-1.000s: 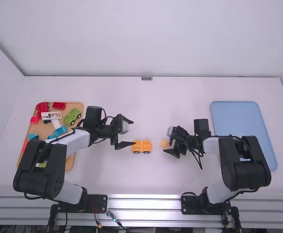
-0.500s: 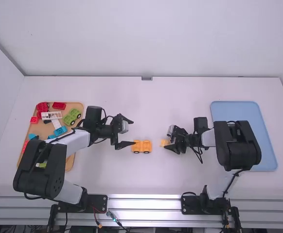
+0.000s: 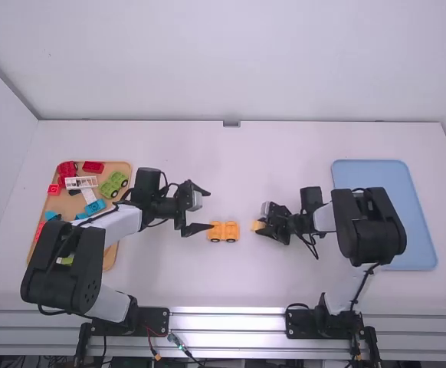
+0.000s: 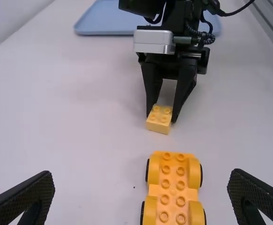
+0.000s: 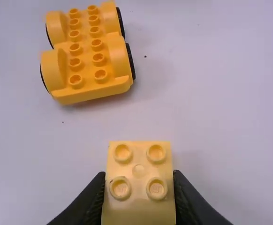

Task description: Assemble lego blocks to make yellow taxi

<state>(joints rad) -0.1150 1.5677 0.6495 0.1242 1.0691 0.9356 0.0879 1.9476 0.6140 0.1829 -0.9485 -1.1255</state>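
Observation:
The yellow-orange wheeled base (image 3: pixel 223 231) stands studs up on the mid-table, between the two grippers. Just left of it my left gripper (image 3: pixel 198 208) is open and holds nothing; the left wrist view has that gripper (image 4: pixel 141 194) with its fingers wide apart around the near part of the base (image 4: pixel 173 190). To the base's right, my right gripper (image 3: pixel 262 228) is shut on a pale yellow block (image 3: pixel 257 225). In the right wrist view the right gripper (image 5: pixel 139 190) pinches this four-stud block (image 5: pixel 139 169) from both sides, apart from the base (image 5: pixel 87 56).
On the far left a wooden tray (image 3: pixel 110 261) holds red, green, blue and white pieces, partly under the left arm. A blue tray (image 3: pixel 372 172) lies on the right, partly behind the right arm.
My right gripper has closed on the pale yellow block. The right arm's elbow has swung left. My left arm has kept still.

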